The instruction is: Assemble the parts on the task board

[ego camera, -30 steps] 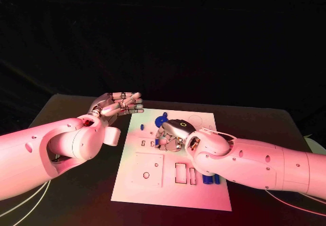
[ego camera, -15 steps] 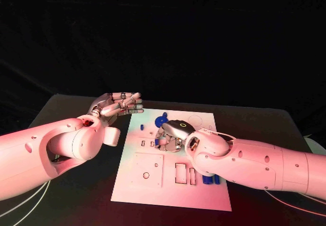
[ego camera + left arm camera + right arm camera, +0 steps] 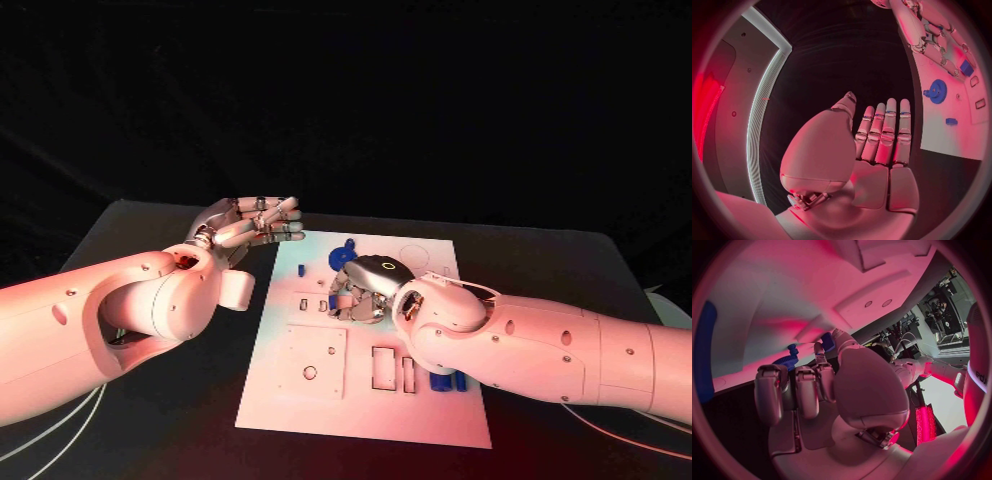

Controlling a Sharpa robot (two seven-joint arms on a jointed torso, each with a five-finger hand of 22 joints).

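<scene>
Nothing has moved | right hand (image 3: 364, 290) curled down on white rectangular task board (image 3: 325, 395), grasp unclear | left hand (image 3: 254, 222) released, fingers straight, beside board's far-left corner

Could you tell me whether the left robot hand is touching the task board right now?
Apart. In the left wrist view, the left robot hand holds nothing, fingers straight, with dark table between its fingertips and the task board.

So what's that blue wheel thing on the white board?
The blue gear is a round toothed wheel, plastic by its look, with a small knob at its rim. It lies flat near the far end of the task board, just beyond the right hand, whose fingers bend down beside it; whether they touch is unclear.
</scene>
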